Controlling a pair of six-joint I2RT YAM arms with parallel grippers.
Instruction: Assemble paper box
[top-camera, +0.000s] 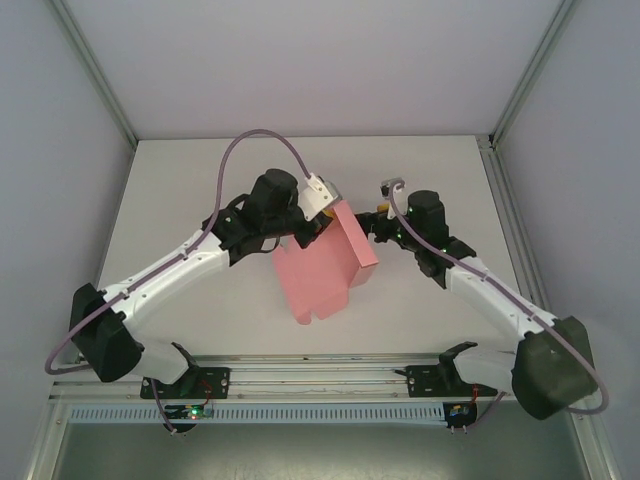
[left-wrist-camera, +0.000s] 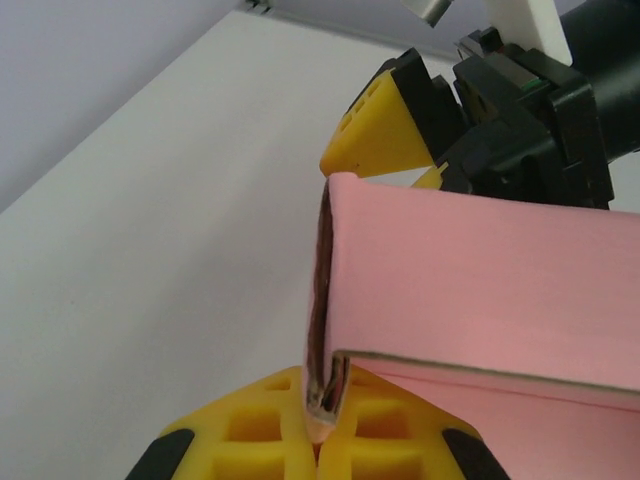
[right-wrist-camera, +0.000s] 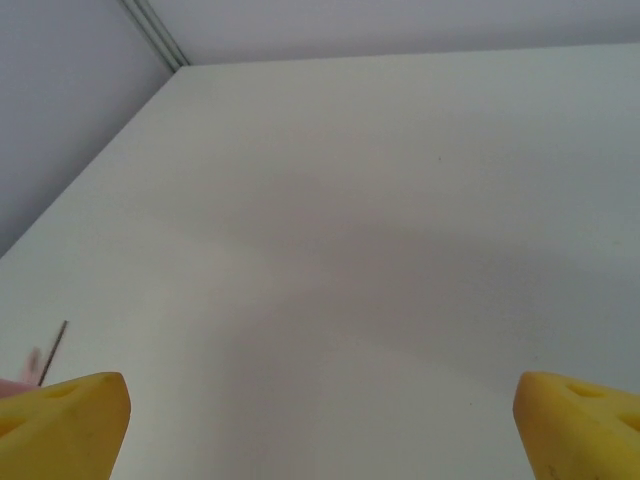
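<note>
Mid white worktop (top-camera: 200, 190), the left gripper (left-wrist-camera: 322, 420) pinches the pink thin-card paper box (top-camera: 322, 268); the right gripper (right-wrist-camera: 320, 410) gapes just beside its right end.

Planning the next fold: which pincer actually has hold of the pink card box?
The left pincer: its yellow fingers pinch an edge of the pink thin-card box. The right pincer stands wide open.

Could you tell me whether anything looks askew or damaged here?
Nothing looks torn or spilled. The thin pink card box is held tilted, pinched along one edge by the left claw; its layers gape slightly at that pinched end. The right claw is open beside it.
</note>
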